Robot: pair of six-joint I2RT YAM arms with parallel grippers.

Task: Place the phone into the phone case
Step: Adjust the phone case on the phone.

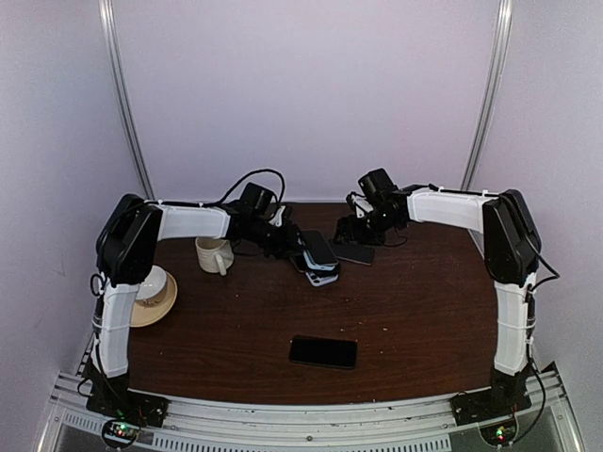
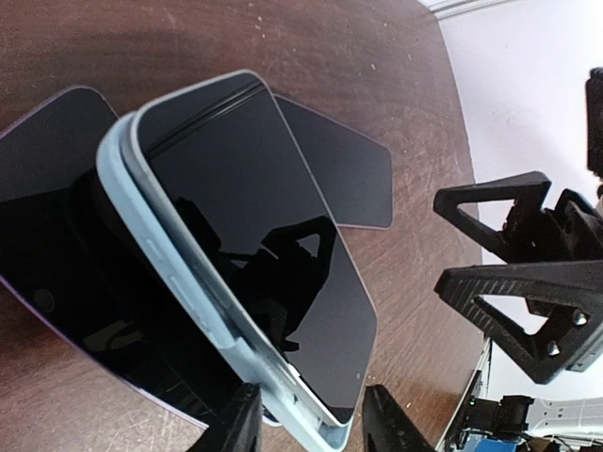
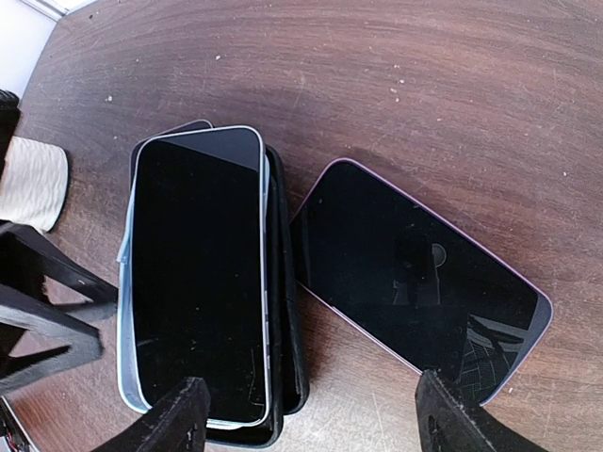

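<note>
The phone [image 2: 254, 235], black screen up, sat in the light blue phone case [image 2: 141, 217]. The pair stood tilted near the mug [image 1: 214, 254], on the mug's right-arm side. The case's lower end lay between the 2 fingers of the left gripper [image 2: 311, 400]. 1 finger [image 2: 240, 424] touched the case's edge, while a strip of table [image 2: 405, 311] showed between the phone's corner and the other finger.

A dark seam ran along the screen's upper end, and I could not tell whether the phone was fully seated. Under the case lay a dark slab with a purple rim [image 2: 47, 235], mostly covered, so what it was stayed unclear. The left wrist view cut off the case's bottom corner and the finger bases. A purple-edged phone [image 3: 415, 282] lay flat just beside the stack, on the side away from the mug. 1 more dark phone [image 1: 323, 351] lay well apart from the mug, toward the arm bases.

The left fingers stood partly apart, straddling the case without clamping it. The right gripper [image 3: 311, 381] hovered above the stack and the purple-edged phone, fingers spread wide, holding and touching nothing.
</note>
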